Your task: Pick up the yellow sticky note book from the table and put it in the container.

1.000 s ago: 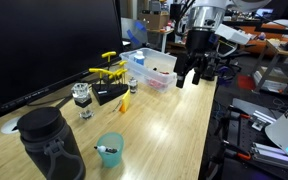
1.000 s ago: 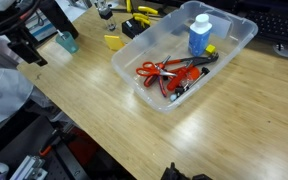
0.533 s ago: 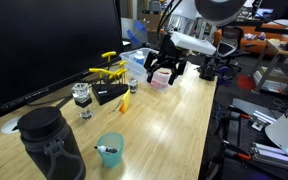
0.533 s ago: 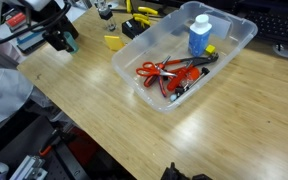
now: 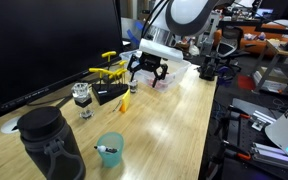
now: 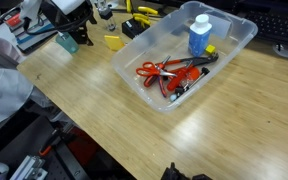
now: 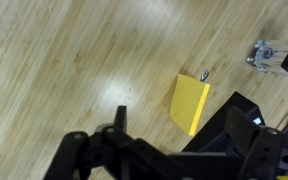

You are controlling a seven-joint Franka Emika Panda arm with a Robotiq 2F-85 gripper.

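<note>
"Wrist view, reading across: one dark finger [image 7: 118, 118], then the small bright-yellow sticky note book [image 7: 190, 105] standing upright on the light-wood table [image 7: 54, 50], nearer the opposite finger. The black Robotiq gripper [image 7: 176, 112] is spread wide and holds nothing."

"So it's off-centre and skewed. I'd guess closing shoves it sideways or nips one corner."

"It's thin, too; dropping low probably scrapes the wood. The clear plastic container [image 6: 219, 65] sits well apart from the fingers, past the pad."

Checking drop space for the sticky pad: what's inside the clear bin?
The container holds a blue bottle, red-handled tools and dark items. One end is bare. Anything under the tools is hidden.
</note>
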